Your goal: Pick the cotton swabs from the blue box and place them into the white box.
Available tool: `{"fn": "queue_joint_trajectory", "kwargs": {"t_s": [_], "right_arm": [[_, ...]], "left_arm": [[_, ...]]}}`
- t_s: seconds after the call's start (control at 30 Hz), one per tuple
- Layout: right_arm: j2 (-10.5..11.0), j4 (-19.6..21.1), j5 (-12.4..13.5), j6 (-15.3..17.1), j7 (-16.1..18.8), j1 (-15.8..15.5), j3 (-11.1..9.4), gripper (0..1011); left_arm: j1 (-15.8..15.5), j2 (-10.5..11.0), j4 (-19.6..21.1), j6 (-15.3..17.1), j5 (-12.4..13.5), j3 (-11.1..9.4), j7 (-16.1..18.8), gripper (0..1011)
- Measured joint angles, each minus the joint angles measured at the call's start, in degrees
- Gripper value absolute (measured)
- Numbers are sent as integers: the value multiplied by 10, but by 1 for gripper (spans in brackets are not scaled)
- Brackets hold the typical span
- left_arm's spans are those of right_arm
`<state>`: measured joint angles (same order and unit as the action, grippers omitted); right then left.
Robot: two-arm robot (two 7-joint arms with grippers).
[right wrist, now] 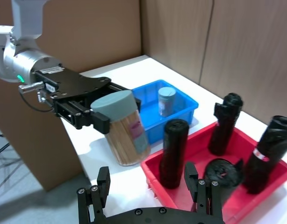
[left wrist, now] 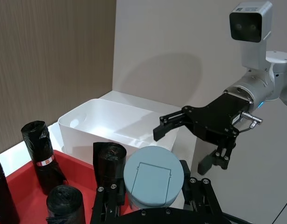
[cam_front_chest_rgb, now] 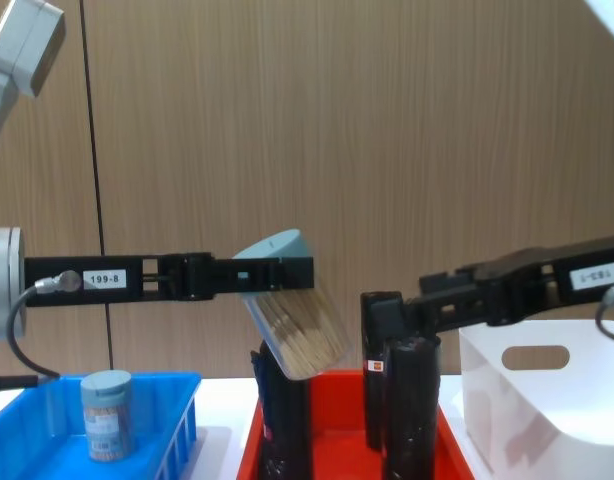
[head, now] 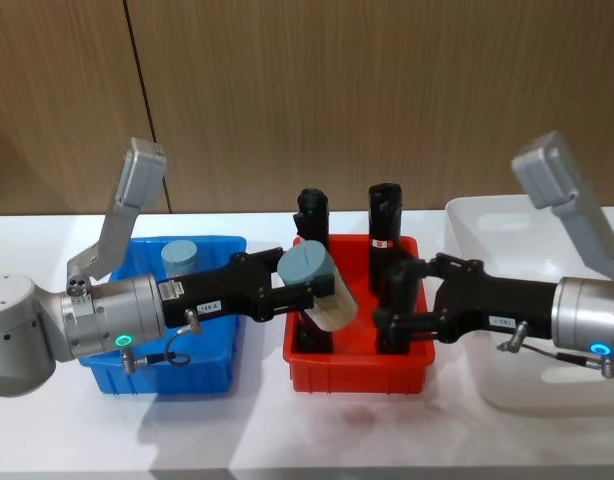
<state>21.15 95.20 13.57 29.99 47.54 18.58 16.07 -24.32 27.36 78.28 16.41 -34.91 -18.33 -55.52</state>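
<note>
Pale blue-grey at its lid and tan with sticks beneath, a cotton swabs jar is gripped at its lid end by the left gripper, whose jaws are closed on it from both sides. The jar is carried in the air, tilted, with its lid turned up toward the robot's left and its base slanting down toward the right. In the chest view it is seen well above the table, over the left edge of the red bin and clear of the blue box. A second cotton swabs jar is seen standing upright in the blue box, near its far wall. The red bin is set between the two boxes, and black cylinders are stood upright in it; four are counted in the right wrist view. The right gripper is held over the right part of the red bin, beside those cylinders, its jaws spread wide and empty, pointed toward the held jar yet apart from it. The white box is placed at the robot's right, just beside the red bin, and an oval handle cutout is shown in its far side in the chest view.
</note>
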Motion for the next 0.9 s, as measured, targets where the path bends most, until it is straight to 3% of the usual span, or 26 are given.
{"fn": "queue_joint_trajectory", "kwargs": {"t_s": [0.37, 0.9], "right_arm": [[-21, -38, -18, 5, 37, 32, 23, 1002], [-46, -82, -31, 4, 46, 65, 47, 1002]], "left_arm": [[0, 0, 0, 0, 0, 0, 0, 671], [0, 0, 0, 0, 0, 0, 0, 671]]}}
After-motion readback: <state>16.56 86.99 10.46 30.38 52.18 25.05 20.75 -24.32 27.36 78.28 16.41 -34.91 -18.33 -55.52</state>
